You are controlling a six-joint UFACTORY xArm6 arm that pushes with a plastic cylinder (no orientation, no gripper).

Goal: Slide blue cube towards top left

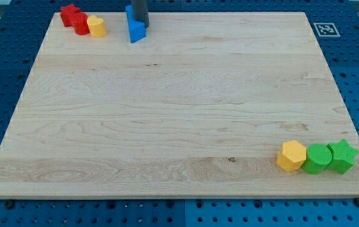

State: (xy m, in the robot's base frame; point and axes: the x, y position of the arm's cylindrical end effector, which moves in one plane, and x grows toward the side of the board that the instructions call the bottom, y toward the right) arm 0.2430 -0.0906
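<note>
A blue block (135, 31) sits near the view's top edge, left of centre. Its lower part looks wedge-like, and a blue sliver (129, 12) shows above it, left of the rod. I cannot tell whether this is one block or two. The dark rod comes down from the view's top, and my tip (143, 26) rests against the blue block's upper right side, partly hiding it. The top left corner holds a red star (69, 12), a red block (81, 23) and a yellow block (96, 26), touching in a row to the left of the blue block.
A yellow hexagon (291, 156), a green cylinder (318, 158) and a green star (342, 156) stand in a row at the board's bottom right. A black-and-white marker (325, 29) is at the top right corner. A blue pegboard (2, 75) surrounds the wooden board.
</note>
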